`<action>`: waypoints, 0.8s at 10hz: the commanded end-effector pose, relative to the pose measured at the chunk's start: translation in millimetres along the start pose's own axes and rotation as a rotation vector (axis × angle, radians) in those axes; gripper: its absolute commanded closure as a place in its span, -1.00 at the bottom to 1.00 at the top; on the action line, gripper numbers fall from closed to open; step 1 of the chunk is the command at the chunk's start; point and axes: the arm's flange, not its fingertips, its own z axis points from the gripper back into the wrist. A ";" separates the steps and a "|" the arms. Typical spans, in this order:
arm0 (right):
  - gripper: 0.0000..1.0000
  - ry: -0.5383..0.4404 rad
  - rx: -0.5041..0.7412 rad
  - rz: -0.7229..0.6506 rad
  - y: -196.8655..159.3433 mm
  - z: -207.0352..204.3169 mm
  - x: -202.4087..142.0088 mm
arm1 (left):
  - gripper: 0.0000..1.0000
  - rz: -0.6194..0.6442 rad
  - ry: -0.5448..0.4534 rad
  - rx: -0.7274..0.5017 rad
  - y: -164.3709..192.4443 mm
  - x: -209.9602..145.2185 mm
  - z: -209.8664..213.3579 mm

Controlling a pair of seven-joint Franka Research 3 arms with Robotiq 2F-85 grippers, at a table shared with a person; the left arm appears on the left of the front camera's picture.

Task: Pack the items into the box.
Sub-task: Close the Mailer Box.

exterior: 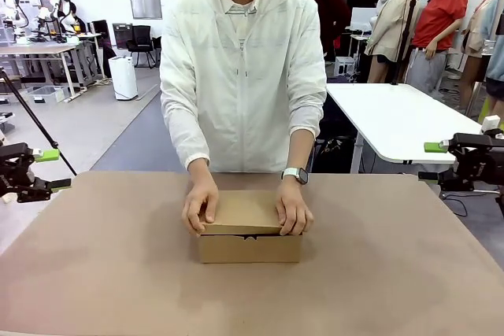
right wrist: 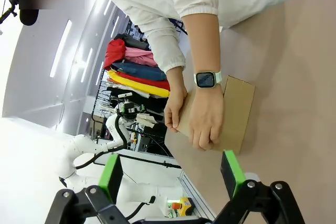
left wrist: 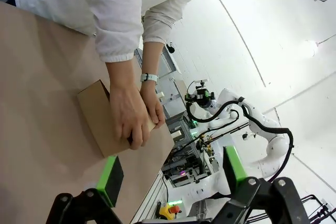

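In the front view, you see the box (exterior: 249, 235) near the middle of the brown desk (exterior: 94, 257), its flap lid down. The person's two hands press on the lid, one hand (exterior: 200, 204) at the box's 9 o'clock edge and the other hand (exterior: 294, 208), with a watch (exterior: 295, 175) above it on the wrist, at the 3 o'clock edge. Your left hand (exterior: 47, 169) sits at the desk's 9 o'clock edge, well apart from the box, its green pads spread wide with nothing between them. Your right hand (exterior: 441, 159) sits at 3 o'clock, also well apart, wide and empty.

In the left wrist view, your left hand (left wrist: 170, 174) rises from 6 o'clock with its fingers far apart and nothing held. The box (left wrist: 100, 121) lies beyond, toward 10 o'clock, under the person's hands (left wrist: 131, 116).

In the right wrist view, your right hand (right wrist: 172, 174) stands wide and empty at 6 o'clock. The box (right wrist: 236, 111) lies toward 3 o'clock, with the person's watch-side hand (right wrist: 205, 116) flat on its lid.
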 end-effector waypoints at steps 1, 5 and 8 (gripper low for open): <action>-1.00 0.006 0.009 0.004 2.7 2.6 -1.7 | -1.00 -0.014 -0.014 -0.018 -0.1 0.0 0.8; -1.00 0.006 0.009 0.004 2.7 2.6 -1.7 | -1.00 -0.014 -0.014 -0.018 -0.1 0.0 0.8; -1.00 0.006 0.009 0.004 2.7 2.6 -1.7 | -1.00 -0.014 -0.014 -0.018 -0.1 0.0 0.8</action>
